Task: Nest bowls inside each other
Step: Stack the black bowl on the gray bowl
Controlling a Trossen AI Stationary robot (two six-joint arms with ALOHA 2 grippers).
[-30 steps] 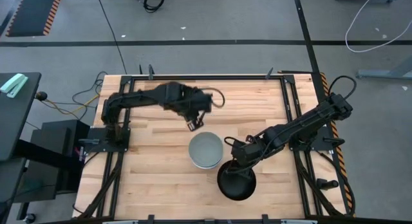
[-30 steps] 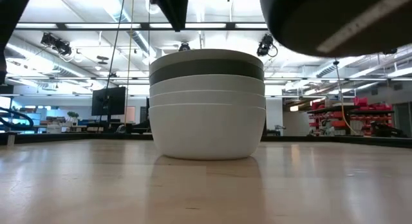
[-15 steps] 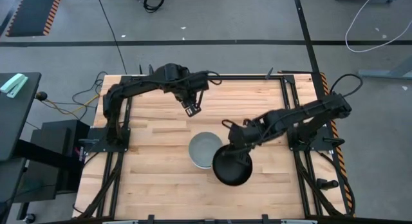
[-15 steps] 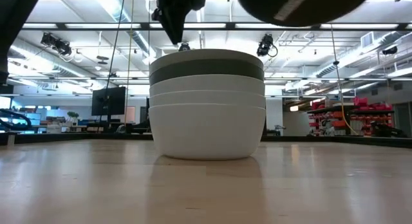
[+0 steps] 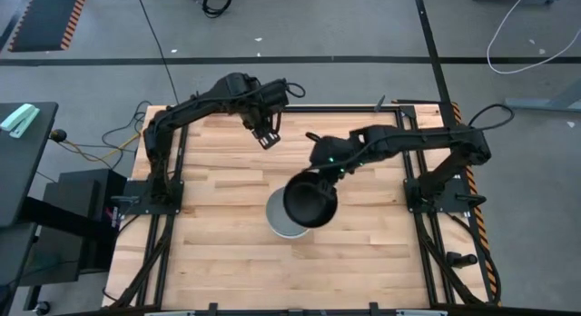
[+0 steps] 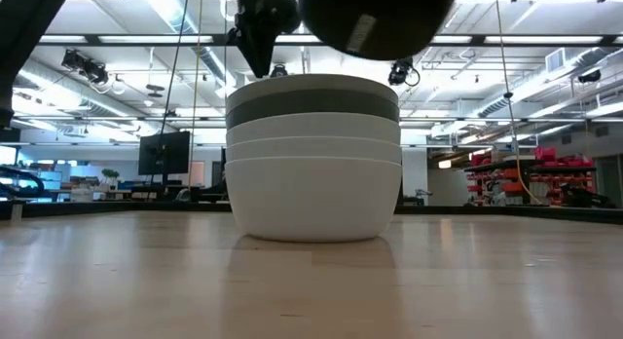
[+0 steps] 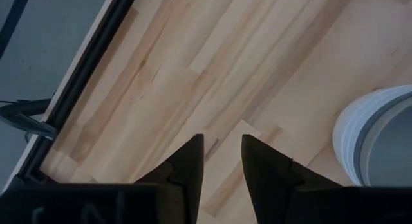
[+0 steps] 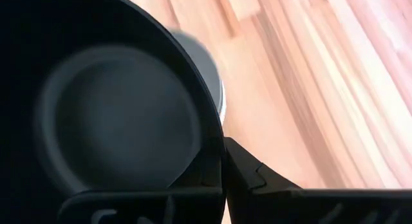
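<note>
My right gripper (image 5: 324, 175) is clamped on the rim of the black bowl (image 5: 310, 201), one finger inside the rim and one outside, as the right wrist view shows. I hold that bowl in the air, partly over the stack of bowls (image 5: 283, 216) and offset toward my right side; from above it covers much of the stack's opening. In the low view the black bowl (image 6: 378, 20) hangs clear above the stack (image 6: 313, 159), not touching it.

The stack stands on the wooden table (image 5: 218, 243) near its middle. From the side I count a white bowl at the bottom, more white above it, then a dark grey band (image 6: 313, 107), and a light grey-green rim (image 6: 313, 84) on top. All sit nested and level.

Farther off, my left gripper (image 5: 268, 137) hangs over the far part of the table, well apart from the stack. Its fingers stand a little apart with nothing between them; past them the left wrist view shows bare wood and the edge of the stack (image 7: 376, 137).
</note>
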